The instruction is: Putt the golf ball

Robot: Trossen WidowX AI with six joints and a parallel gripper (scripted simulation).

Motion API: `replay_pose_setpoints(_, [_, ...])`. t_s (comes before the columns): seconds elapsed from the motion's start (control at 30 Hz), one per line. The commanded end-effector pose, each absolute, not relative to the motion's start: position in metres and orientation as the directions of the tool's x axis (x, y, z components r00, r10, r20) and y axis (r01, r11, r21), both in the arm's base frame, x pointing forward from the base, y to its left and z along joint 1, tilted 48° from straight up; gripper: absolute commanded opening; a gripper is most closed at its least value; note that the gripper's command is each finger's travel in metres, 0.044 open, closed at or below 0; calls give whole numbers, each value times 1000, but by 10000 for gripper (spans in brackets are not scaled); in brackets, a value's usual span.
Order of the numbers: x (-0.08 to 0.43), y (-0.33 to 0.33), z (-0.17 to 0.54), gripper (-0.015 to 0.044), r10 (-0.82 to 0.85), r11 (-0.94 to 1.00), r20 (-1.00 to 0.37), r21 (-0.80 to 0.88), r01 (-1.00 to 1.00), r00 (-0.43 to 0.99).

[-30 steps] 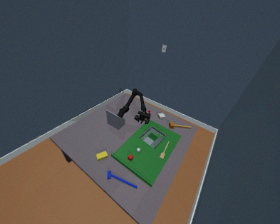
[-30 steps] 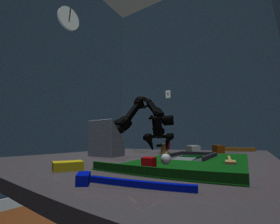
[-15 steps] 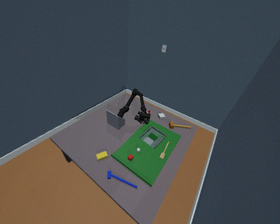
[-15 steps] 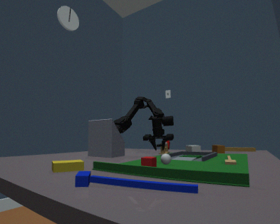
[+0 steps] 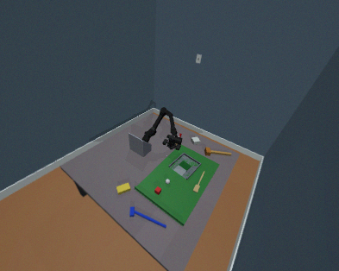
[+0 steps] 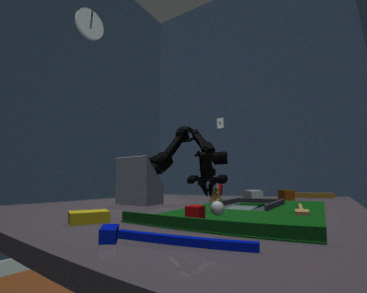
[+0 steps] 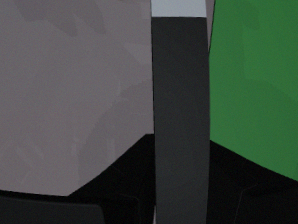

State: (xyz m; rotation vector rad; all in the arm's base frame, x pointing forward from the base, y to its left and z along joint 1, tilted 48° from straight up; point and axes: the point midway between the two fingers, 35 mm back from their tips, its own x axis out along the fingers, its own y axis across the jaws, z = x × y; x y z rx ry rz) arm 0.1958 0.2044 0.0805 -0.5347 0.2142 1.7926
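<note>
The red putter [image 5: 180,135] [image 6: 219,188] is at the green mat's back left edge, mostly hidden by the arm and a tan rest [image 6: 216,195]. Its dark grip [image 7: 181,90] and pale shaft [image 7: 178,8] run upright through the wrist view. My gripper [image 6: 209,193] [image 7: 170,143] is shut on the dark grip, low near the table. The white golf ball [image 5: 167,181] [image 6: 217,208] sits on the green mat [image 5: 174,204] [image 6: 221,229], in front of the pale ramp [image 5: 179,171] [image 6: 241,207]. The raised green [image 5: 185,165] lies behind the ramp, inside grey walls.
A red block [image 5: 158,190] [image 6: 195,211] is near the ball. A tan mallet [image 5: 197,188] [image 6: 302,212] lies on the mat's right. A yellow block [image 5: 123,188] [image 6: 89,216] and blue mallet [image 5: 149,217] [image 6: 189,240] are in front. A brown mallet [image 5: 208,151] and white block [image 5: 196,140] are behind.
</note>
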Motion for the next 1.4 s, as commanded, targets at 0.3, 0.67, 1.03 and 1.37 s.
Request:
replay_pose_setpoints(0.3, [209,169,106,0,857,-287,-479,-135,-948,-191])
replay_pose_setpoints(0.67, [210,137,141,0,863,-288,-465,-134,-948,-196])
replay_pose_setpoints(1.03, [222,127,125,0,848,-225,-499,-39,-974,-176])
replay_pose_setpoints(1.37, [255,85,89,0,814,-26,-565,187,-982,-130])
